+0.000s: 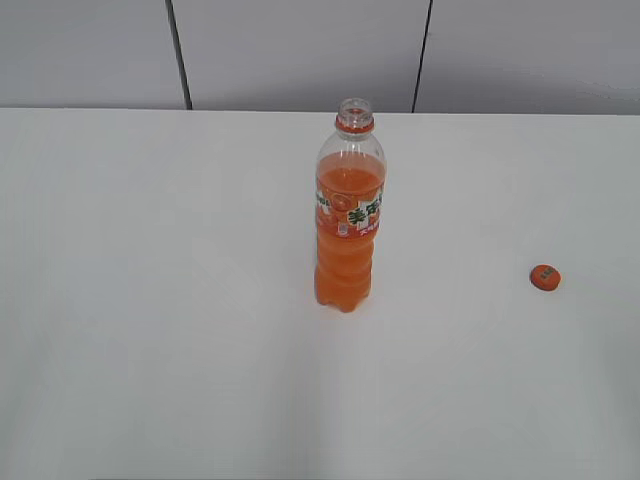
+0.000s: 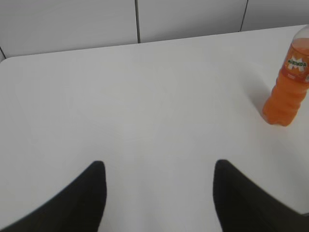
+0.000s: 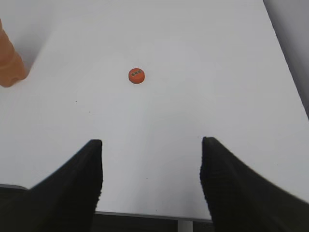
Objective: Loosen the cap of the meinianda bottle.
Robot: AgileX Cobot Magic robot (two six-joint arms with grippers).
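The meinianda bottle (image 1: 348, 215) stands upright near the middle of the white table, its mouth open with only the orange neck ring on it. It also shows at the right edge of the left wrist view (image 2: 288, 82) and as an orange base at the left edge of the right wrist view (image 3: 9, 60). The orange cap (image 1: 545, 277) lies flat on the table to the bottle's right, also seen in the right wrist view (image 3: 136, 75). My left gripper (image 2: 159, 166) is open and empty, far left of the bottle. My right gripper (image 3: 152, 145) is open and empty, short of the cap. Neither arm shows in the exterior view.
The white table (image 1: 150, 300) ends at a grey panelled wall (image 1: 300, 50) at the back. Its front edge shows under my right gripper in the right wrist view (image 3: 145, 214), and its right edge runs along that view's right side.
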